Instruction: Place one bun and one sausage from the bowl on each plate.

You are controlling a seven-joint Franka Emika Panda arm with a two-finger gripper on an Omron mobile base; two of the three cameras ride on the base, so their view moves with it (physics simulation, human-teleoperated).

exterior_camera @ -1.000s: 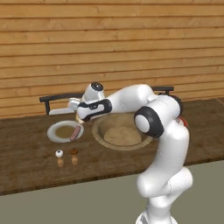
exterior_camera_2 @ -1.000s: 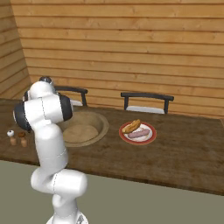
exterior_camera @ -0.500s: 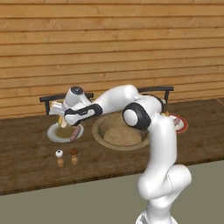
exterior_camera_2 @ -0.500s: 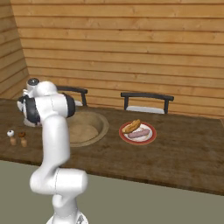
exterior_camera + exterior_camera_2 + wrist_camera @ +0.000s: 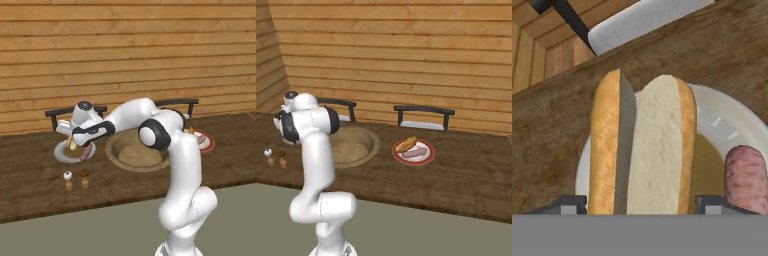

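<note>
Wooden plank walls back a dark wood counter (image 5: 30,175). Left of the wooden bowl (image 5: 136,154), the arm reaches low across to the greyish-white plate (image 5: 62,154), its gripper (image 5: 72,145) tipped down over it. In the hand view the split bun (image 5: 643,145) stands between the fingertips (image 5: 712,204), which sit wide at its sides; its long axis runs away from the camera, over the plate. A sausage (image 5: 746,177) lies on that plate just beside the bun, parallel. Two small shakers (image 5: 76,180) stand near the plate's front edge. Well right of the bowl, the red-rimmed plate (image 5: 427,158) carries another bun (image 5: 406,144) and sausage (image 5: 415,152), with bare counter around it.
</note>
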